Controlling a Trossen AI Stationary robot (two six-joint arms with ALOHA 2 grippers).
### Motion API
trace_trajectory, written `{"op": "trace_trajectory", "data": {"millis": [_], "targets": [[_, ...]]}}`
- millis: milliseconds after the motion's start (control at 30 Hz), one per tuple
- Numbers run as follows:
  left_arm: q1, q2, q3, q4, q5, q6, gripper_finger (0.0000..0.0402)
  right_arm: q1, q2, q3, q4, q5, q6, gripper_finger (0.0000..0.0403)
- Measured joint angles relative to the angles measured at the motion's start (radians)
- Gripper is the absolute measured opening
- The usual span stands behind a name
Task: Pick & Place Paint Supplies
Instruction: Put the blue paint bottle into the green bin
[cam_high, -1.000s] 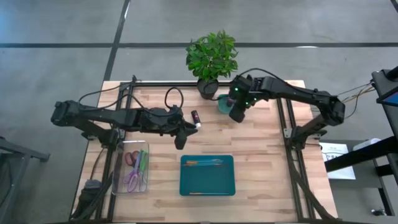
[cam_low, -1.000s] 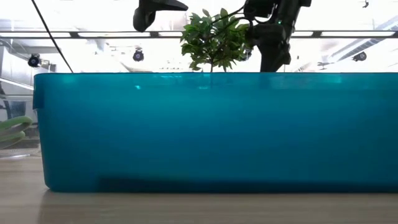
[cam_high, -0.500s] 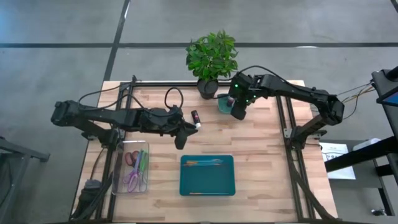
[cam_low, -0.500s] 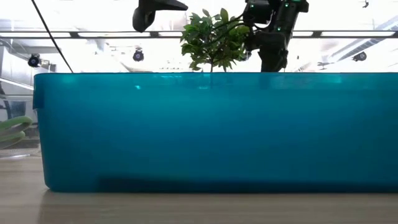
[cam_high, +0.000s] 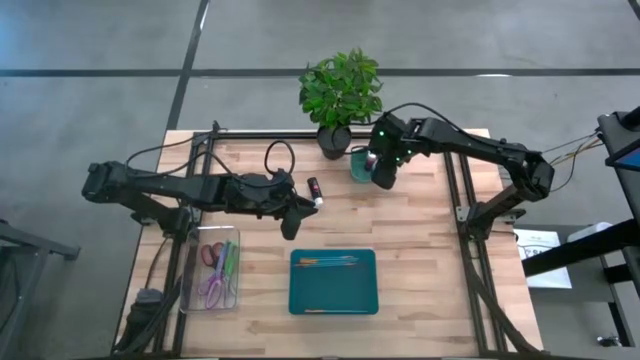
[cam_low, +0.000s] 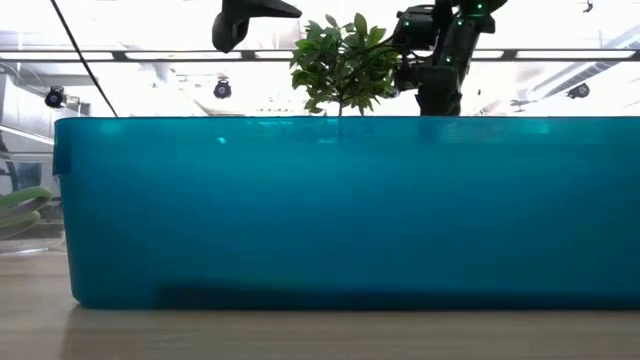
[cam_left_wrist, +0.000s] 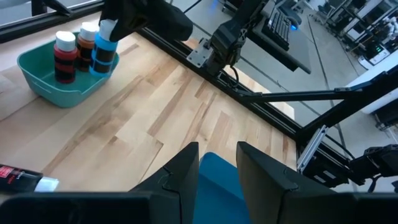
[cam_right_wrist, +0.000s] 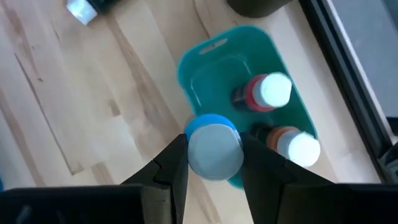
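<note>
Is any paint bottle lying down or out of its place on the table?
Yes. One dark bottle lies on its side on the bare wood, away from the small teal bin where two bottles stand upright. The right tool grips a blue bottle.

One camera hangs overhead, looking straight down on the table (cam_high: 420, 230); another sits at tabletop height, close against the teal tray (cam_low: 340, 210). Both catch the plant (cam_high: 341, 88).
</note>
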Motion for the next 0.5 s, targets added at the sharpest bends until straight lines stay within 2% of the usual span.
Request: {"op": "trace_trajectory", "data": {"millis": [500], "targets": [[0.000,0.000,0.000,-0.001,0.000,-0.012,0.0116,-0.047,-0.005,-0.054,0.038,-0.004,-0.046,0.0107]]}}
